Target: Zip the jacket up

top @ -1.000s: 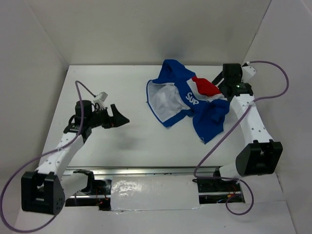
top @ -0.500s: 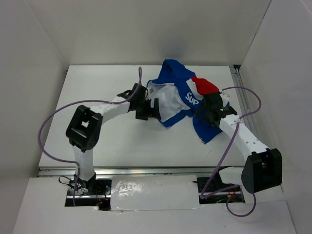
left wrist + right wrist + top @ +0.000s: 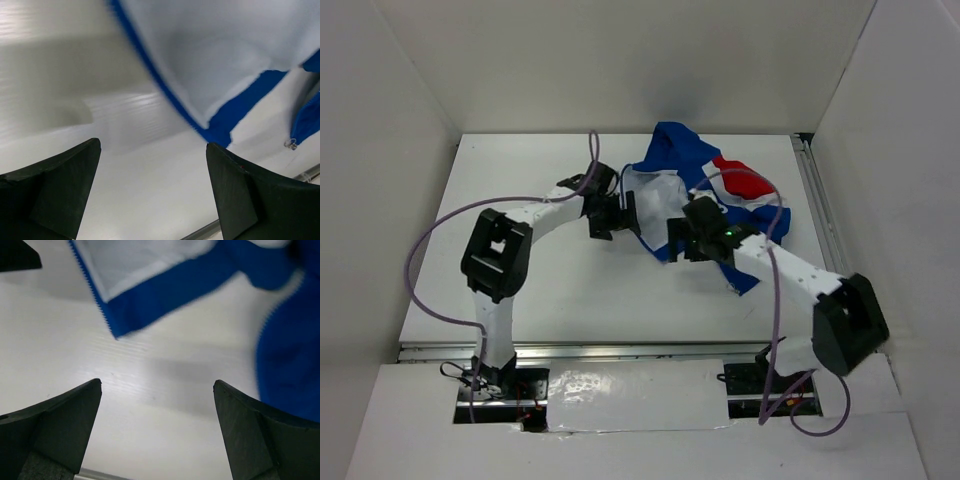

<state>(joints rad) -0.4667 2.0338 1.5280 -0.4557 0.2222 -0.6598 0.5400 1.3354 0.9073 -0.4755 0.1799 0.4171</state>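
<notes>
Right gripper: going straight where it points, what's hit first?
Likely the white table ahead of the open right gripper; the royal-blue fabric jacket, zipper-edged hem corner nearest, lies just beyond. Depth unclear.

One jacket (image 3: 675,150), two arms (image 3: 535,215) (image 3: 790,275), perhaps one zipper pull (image 3: 290,144)

Jacket (image 3: 662,200) far-centre on table (image 3: 570,295); left gripper (image 3: 623,215) left, right gripper (image 3: 677,240) before.

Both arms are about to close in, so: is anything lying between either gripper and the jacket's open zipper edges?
Nothing visible. The left gripper and the right gripper, both open, face the jacket across bare table only; no other object lies between.
</notes>
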